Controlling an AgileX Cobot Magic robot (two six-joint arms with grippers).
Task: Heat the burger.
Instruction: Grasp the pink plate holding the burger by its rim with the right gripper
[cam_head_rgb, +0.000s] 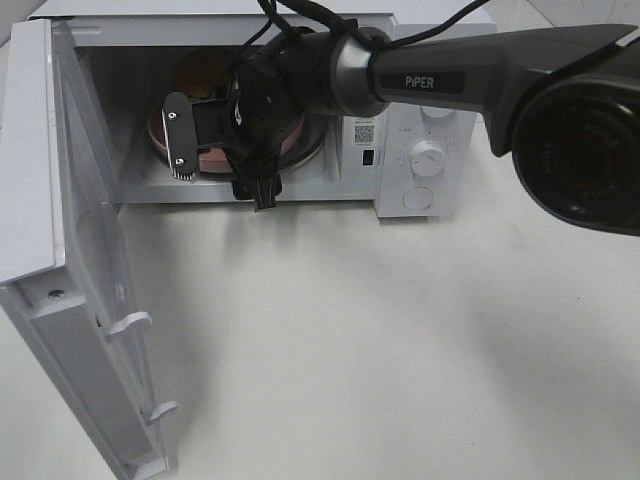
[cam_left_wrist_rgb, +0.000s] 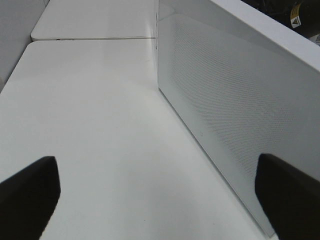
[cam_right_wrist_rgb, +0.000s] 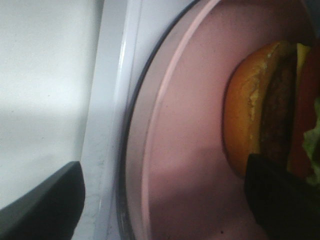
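Observation:
The burger (cam_head_rgb: 205, 72) sits on a round pink plate (cam_head_rgb: 160, 128) inside the open microwave (cam_head_rgb: 400, 45). My right gripper (cam_head_rgb: 222, 168) reaches into the cavity over the plate's front edge. In the right wrist view the burger (cam_right_wrist_rgb: 250, 115) shows its golden bun, dark filling and lettuce, resting on the plate (cam_right_wrist_rgb: 190, 125). The right gripper (cam_right_wrist_rgb: 165, 200) stands open: one finger is outside the plate's rim, the other hangs over the plate close to the burger. Nothing is pinched between them. My left gripper (cam_left_wrist_rgb: 155, 200) is open over bare table beside the microwave door (cam_left_wrist_rgb: 235, 100).
The microwave door (cam_head_rgb: 60, 180) stands swung open at the left and juts toward the table's front. A glass turntable (cam_head_rgb: 315, 150) lies under the plate. Control knobs (cam_head_rgb: 428, 158) are on the right panel. White tabletop (cam_head_rgb: 380, 340) spreads in front.

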